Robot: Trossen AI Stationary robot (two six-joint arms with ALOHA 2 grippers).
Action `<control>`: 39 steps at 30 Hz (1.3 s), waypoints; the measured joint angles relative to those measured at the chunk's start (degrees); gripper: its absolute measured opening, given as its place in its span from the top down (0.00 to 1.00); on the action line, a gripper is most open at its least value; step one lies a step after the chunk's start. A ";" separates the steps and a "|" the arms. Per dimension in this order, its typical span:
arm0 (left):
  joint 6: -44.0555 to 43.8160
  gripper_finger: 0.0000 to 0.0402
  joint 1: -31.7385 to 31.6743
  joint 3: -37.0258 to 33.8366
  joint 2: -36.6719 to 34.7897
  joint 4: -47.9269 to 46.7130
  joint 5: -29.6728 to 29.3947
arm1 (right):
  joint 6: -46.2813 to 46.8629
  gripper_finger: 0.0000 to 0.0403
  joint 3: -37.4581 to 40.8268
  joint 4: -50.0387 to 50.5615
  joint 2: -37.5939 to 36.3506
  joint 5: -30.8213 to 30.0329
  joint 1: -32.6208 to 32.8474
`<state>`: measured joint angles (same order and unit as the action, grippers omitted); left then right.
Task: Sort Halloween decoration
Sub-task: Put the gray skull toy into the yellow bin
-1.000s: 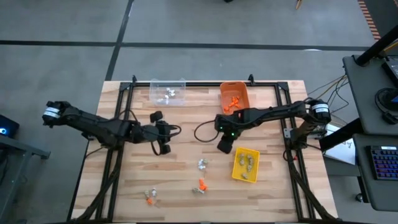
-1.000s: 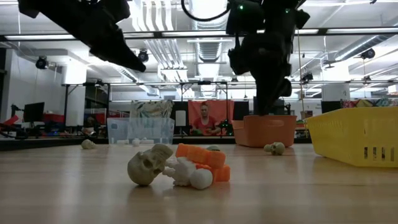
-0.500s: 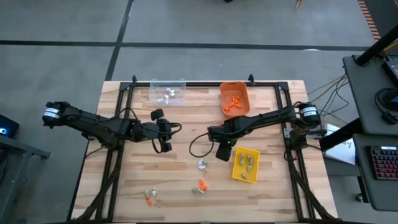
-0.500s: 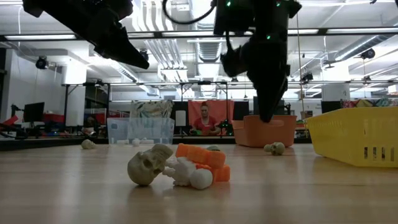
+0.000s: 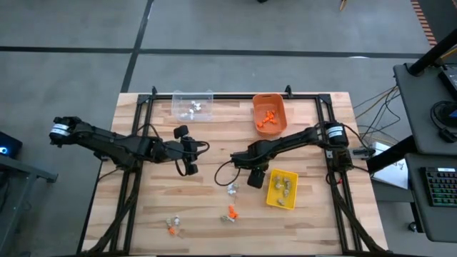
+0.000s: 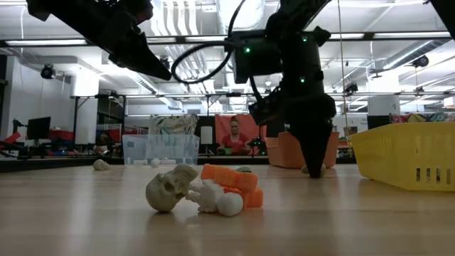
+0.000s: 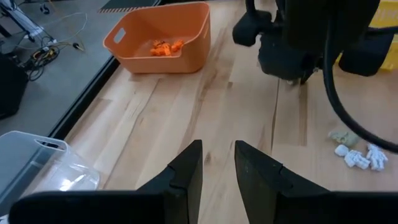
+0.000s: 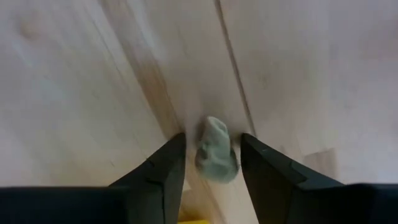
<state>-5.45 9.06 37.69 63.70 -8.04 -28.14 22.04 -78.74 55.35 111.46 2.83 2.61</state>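
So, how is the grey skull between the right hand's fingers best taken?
From straight above, across its narrow sides. The skull lies flat on the table, and the open right hand already straddles it, one finger on each side.

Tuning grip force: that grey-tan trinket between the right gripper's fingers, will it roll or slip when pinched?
The grey-tan trinket looks rounded and lumpy, so it may well squirt sideways. It lies loose on the bare table, probably light. The right gripper straddles it with open fingers, so centring seems fine.
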 joint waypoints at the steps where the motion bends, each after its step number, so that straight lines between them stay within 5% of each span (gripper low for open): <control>1: 0.00 0.81 0.00 0.00 0.00 0.14 0.00 | -0.42 0.66 -0.02 -0.15 0.39 -0.06 0.00; 15: -1.26 0.81 0.00 0.00 0.11 7.67 0.06 | -6.36 0.94 -2.26 0.20 1.46 -0.90 0.02; 24: -5.60 0.81 0.00 0.00 0.11 7.51 0.05 | -11.82 0.97 -7.98 1.15 -1.20 -1.32 -0.01; 31: -4.84 0.81 0.00 0.00 0.11 8.82 0.02 | -11.15 0.97 -8.88 12.29 -10.76 1.29 0.88; 39: -7.28 0.81 0.00 0.00 0.11 8.89 0.13 | -4.82 0.97 -1.99 19.92 -21.87 6.20 4.09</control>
<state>-12.73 9.06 37.69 63.81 0.85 -28.01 17.21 -80.73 75.27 89.59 9.03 6.70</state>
